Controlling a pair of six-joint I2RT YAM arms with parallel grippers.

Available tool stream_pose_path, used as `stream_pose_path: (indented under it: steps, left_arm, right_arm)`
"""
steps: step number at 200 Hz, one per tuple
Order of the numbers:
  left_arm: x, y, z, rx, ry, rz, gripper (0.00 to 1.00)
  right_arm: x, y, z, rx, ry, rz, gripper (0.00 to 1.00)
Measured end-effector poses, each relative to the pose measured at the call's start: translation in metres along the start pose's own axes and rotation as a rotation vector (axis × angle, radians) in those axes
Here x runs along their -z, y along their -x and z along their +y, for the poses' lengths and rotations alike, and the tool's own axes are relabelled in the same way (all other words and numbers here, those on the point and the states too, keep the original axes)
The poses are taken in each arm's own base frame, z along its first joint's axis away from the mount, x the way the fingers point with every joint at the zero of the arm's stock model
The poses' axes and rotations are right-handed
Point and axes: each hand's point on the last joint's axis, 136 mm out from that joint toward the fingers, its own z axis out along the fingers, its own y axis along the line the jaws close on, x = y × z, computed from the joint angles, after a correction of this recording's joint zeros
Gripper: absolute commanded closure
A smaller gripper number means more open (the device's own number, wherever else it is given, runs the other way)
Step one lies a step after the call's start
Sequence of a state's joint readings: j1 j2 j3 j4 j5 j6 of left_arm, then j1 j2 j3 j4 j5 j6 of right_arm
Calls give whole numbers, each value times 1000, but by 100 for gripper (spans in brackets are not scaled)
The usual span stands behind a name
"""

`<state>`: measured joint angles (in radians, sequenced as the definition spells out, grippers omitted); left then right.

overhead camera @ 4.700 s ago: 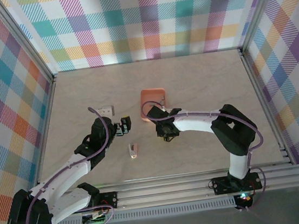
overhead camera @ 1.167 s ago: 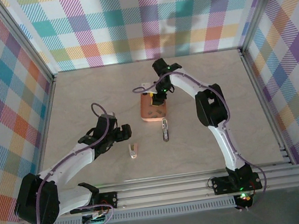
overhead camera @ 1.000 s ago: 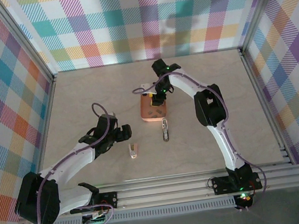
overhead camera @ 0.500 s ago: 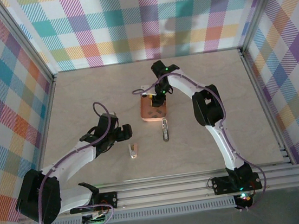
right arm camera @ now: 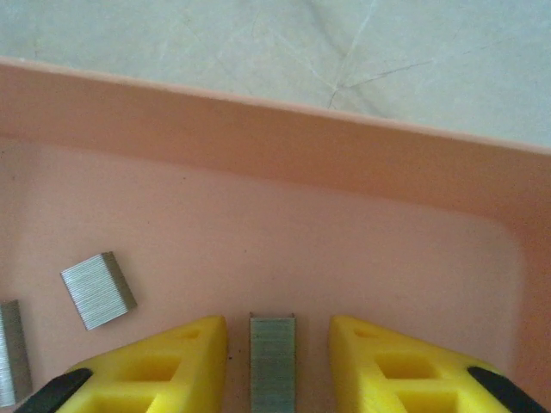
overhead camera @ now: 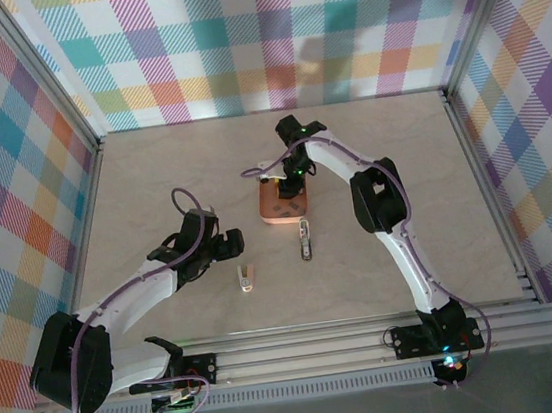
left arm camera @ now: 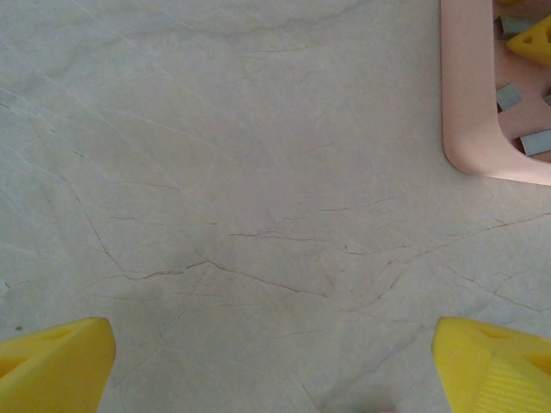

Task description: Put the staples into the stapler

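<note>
Staples [right arm camera: 272,366] sit at lower centre, long axis vertical in frame, between the right gripper [right arm camera: 278,331], narrowly parted, untouched.

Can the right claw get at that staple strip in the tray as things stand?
Probably yes. The right claw is in the tray, its fingers either side of the staple strip with nothing between; the other strips lie off to the side.

The left arm [overhead camera: 118,312] and right arm [overhead camera: 407,251] are white tubes with black joints, each trailed by a thin lilac cable [overhead camera: 175,195]. Their fingers [right arm camera: 164,361] are bright yellow wedges (black-edged on the right one). The bases [overhead camera: 425,337] are black.
</note>
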<state>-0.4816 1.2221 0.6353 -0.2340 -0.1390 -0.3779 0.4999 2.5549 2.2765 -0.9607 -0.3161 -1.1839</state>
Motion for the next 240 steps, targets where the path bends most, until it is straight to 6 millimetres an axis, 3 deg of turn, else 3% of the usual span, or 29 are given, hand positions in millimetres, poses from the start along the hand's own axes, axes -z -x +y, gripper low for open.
stream_pose_path:
  steps: [48,171,204,240]
  left_arm:
    - [-2,-1,0,-1,3,6,5]
    - [-1,0,0,-1,2,3,6]
    - [0,1,-1,-6,-1,0,6]
    - [5,4,-4,-10,-23,-15,6]
  right_arm:
    - [0,0,6,1,23,6,82]
    - [7,7,6,-22,18,-13,88]
    - [31,19,10,-60,-12,-47,87]
    - [77,35,27,-123,-83,-95,87]
